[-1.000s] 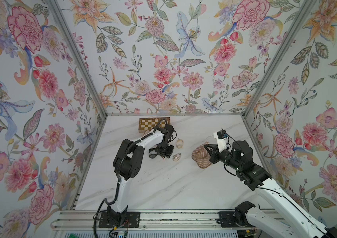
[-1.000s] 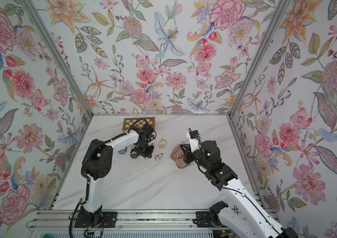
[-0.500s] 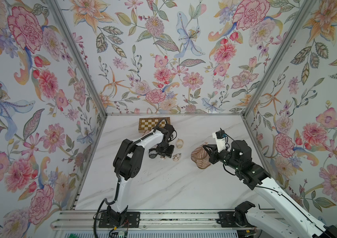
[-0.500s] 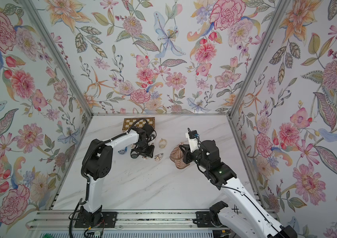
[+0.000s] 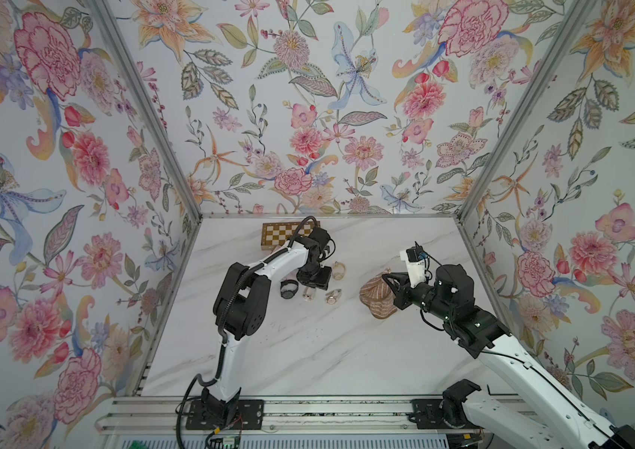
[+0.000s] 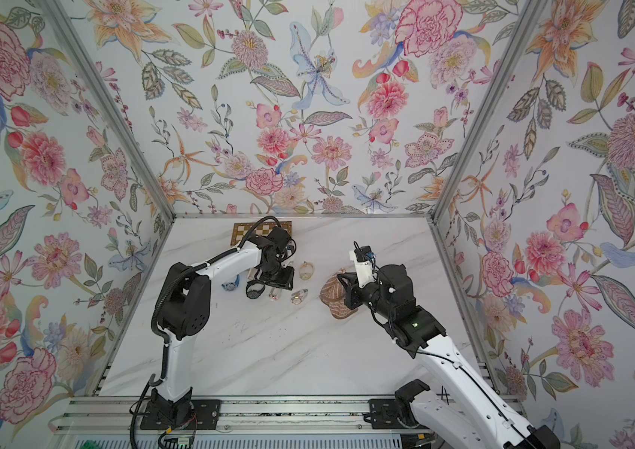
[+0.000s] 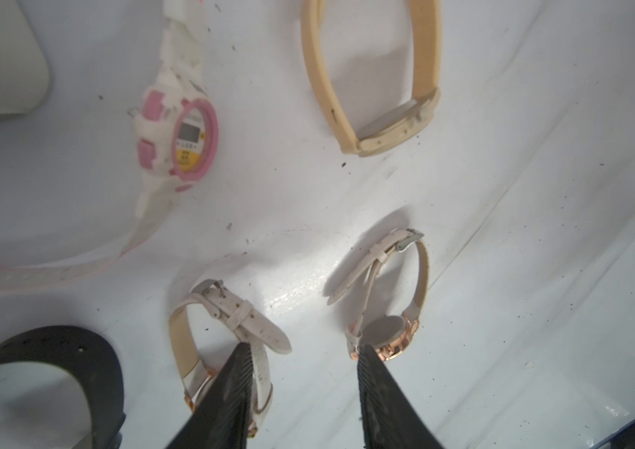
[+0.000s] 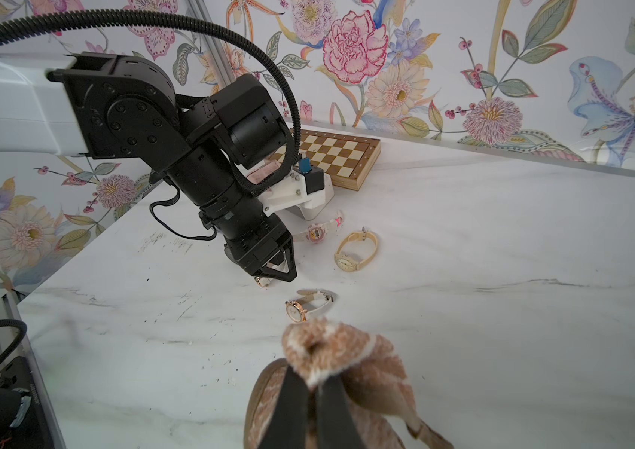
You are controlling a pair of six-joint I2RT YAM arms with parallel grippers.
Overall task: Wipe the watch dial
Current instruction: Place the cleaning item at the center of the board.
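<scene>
Watch with a wide cream strap (image 7: 230, 322) lies on the white marble-patterned bench (image 5: 308, 350), in a cluster of watches left of centre in the far half. The left tool (image 7: 302, 350) hangs directly over it with its jaws partly apart and nothing between them but bare bench. One ridged black finger (image 7: 230, 388) covers this watch's case, so the dial is hidden; whether finger and watch touch cannot be told. The strap looks like worn, speckled leather, buckled into a long loop standing on edge. The loop's long axis runs from the buckle to the case under the finger.

Just beside it lies a slim rose-gold watch (image 7: 385, 336), its thin white strap also buckled into a loop, at an angle to the first. The other finger's tip overlaps its round metal case in the left wrist view. In the right wrist view its pale round dial faces the cloth (image 8: 347, 350).

The right tool (image 8: 310, 375) is clamped tight on that cloth, a soft, bunched, brown-and-white striped fabric held near the bench's centre right, apart from the watches.

Around the pair are a pink and white plastic digital watch (image 7: 191, 136), a beige-strapped watch (image 7: 397, 124) and a black band (image 7: 55, 350). A wooden chessboard (image 8: 331, 155) sits at the far edge.
</scene>
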